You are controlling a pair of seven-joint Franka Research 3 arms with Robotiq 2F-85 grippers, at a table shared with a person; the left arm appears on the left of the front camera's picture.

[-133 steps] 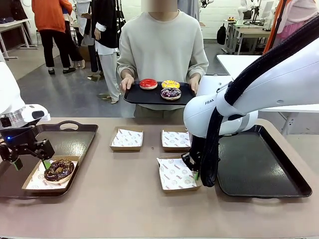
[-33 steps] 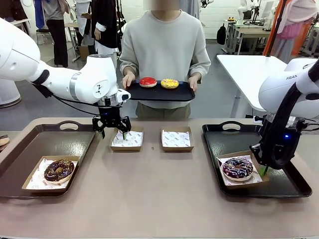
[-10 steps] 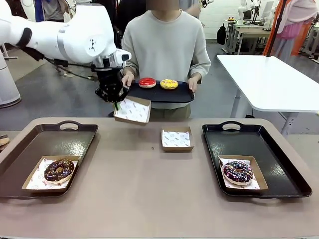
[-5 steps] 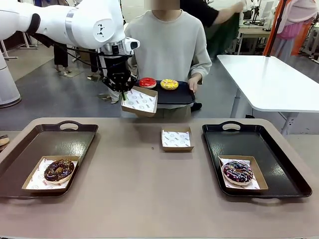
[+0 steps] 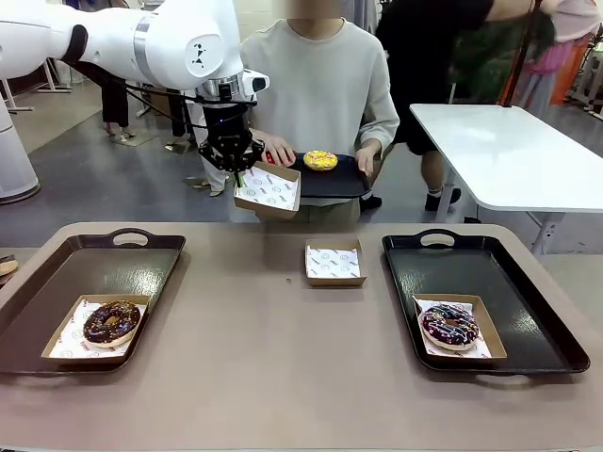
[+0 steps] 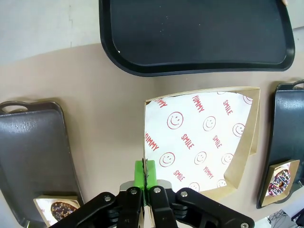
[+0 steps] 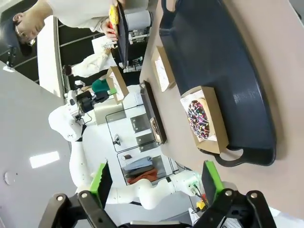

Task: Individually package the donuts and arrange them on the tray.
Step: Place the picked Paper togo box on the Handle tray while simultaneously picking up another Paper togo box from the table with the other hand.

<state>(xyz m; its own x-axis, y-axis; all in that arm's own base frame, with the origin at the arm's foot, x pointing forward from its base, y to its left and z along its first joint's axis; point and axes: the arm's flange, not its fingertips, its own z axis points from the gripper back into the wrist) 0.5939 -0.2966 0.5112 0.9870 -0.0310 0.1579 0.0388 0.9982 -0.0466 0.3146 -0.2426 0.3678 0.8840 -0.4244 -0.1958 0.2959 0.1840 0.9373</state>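
My left gripper [image 5: 236, 169] is shut on the rim of an empty paper box [image 5: 268, 188], holding it tilted in the air against the near edge of the person's black tray [image 5: 334, 181]. In the left wrist view the green fingers [image 6: 142, 169] pinch the edge of that box [image 6: 204, 142]. A yellow donut [image 5: 320, 160] lies on the person's tray. The person's hand [image 5: 278, 149] covers the red donut, of which a sliver shows. The chocolate donut [image 5: 111, 322] sits boxed on the left tray [image 5: 141, 259]. On the right tray [image 5: 528, 301] sits the boxed purple donut [image 5: 449, 323]. My right gripper [image 7: 156, 183] is open and empty.
One empty paper box [image 5: 334, 263] stands on the table between the two trays. A white table [image 5: 499, 151] stands behind at the right, with people walking past it.
My left gripper has carried the box right and up to the edge of the person's tray. The person's hand has moved onto the red donut.
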